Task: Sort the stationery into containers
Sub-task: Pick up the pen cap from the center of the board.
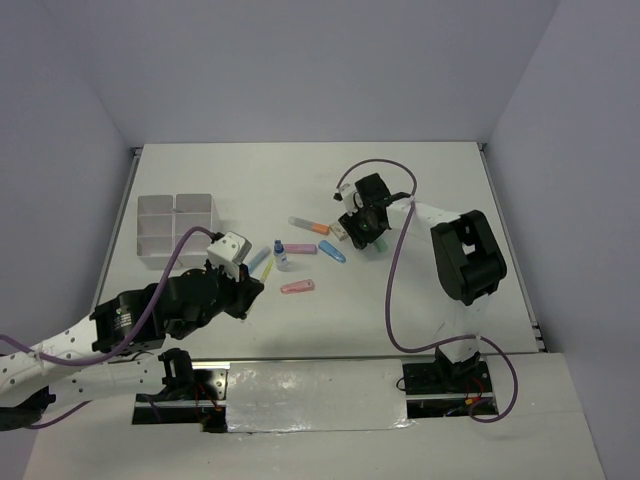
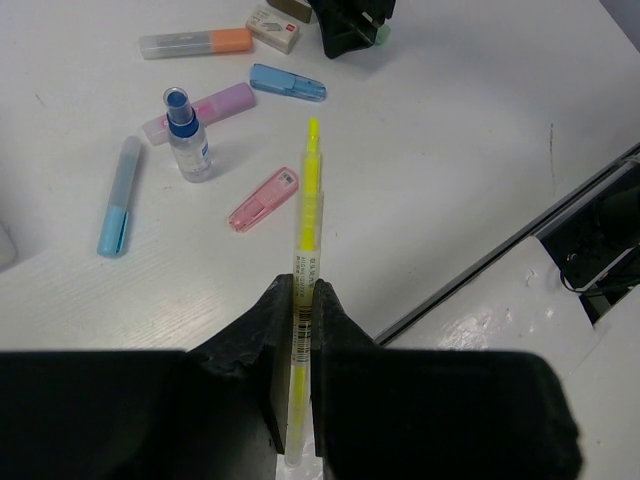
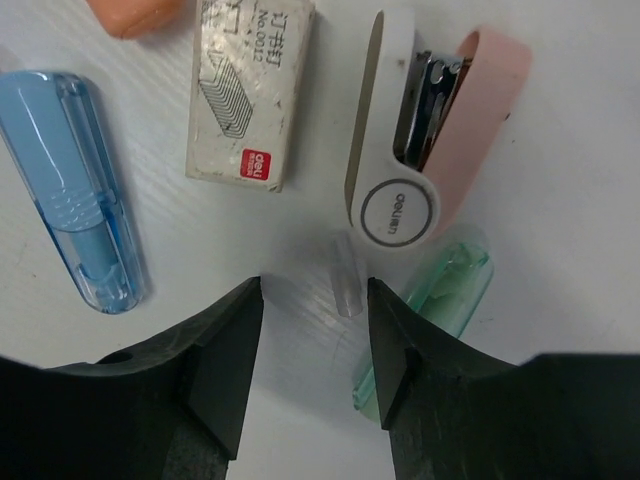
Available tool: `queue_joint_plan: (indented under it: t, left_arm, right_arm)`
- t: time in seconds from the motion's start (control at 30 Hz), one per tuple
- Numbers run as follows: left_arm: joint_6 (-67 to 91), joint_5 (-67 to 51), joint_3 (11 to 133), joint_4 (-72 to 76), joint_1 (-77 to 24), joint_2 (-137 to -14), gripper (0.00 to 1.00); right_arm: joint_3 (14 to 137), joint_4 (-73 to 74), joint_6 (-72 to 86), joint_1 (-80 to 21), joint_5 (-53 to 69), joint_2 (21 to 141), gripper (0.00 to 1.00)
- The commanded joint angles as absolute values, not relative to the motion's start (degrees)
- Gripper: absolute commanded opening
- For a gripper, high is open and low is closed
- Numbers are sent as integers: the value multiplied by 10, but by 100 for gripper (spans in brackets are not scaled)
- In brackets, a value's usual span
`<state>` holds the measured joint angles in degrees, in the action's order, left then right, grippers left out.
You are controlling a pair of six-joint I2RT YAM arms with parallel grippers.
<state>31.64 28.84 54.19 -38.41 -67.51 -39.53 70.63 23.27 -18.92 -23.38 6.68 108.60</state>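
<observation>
My left gripper [image 2: 303, 290] is shut on a thin yellow highlighter pen [image 2: 308, 215], held off the table with its tip pointing away from me. It hovers near the table's front, right of the white six-compartment organizer [image 1: 176, 214]. On the table lie a blue-capped bottle [image 2: 187, 135], a blue marker [image 2: 117, 195], a pink item [image 2: 263, 199], a pink-lilac marker [image 2: 205, 108] and an orange-tipped marker [image 2: 195, 42]. My right gripper [image 3: 312, 310] stands open low over the table. A small clear cap [image 3: 345, 275] lies between its fingertips, and a green marker [image 3: 430, 300] lies by the right finger.
A pink and white stapler [image 3: 430, 130] and a box of staples [image 3: 250, 95] lie just beyond the right gripper, with a translucent blue item [image 3: 75, 190] to their left. The table's front edge with a dark gap [image 2: 560, 215] runs close to the left gripper.
</observation>
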Motion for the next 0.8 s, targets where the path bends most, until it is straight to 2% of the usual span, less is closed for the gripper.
queue_joint_plan:
  t: [0.0, 0.1, 0.4, 0.77]
  left_arm:
    - [309, 288, 543, -367, -672, -389, 0]
    - [309, 285, 543, -367, -672, -391, 0]
    - [308, 283, 541, -367, -672, -381, 0]
    - [308, 284, 542, -368, -673, -382, 0]
  right_arm:
    - [689, 207, -178, -236, 82, 1043, 54]
    - [679, 196, -180, -235, 75, 1041, 57]
    - [722, 228, -183, -235, 80, 1092, 56]
    - [745, 282, -163, -235, 65, 1114, 33]
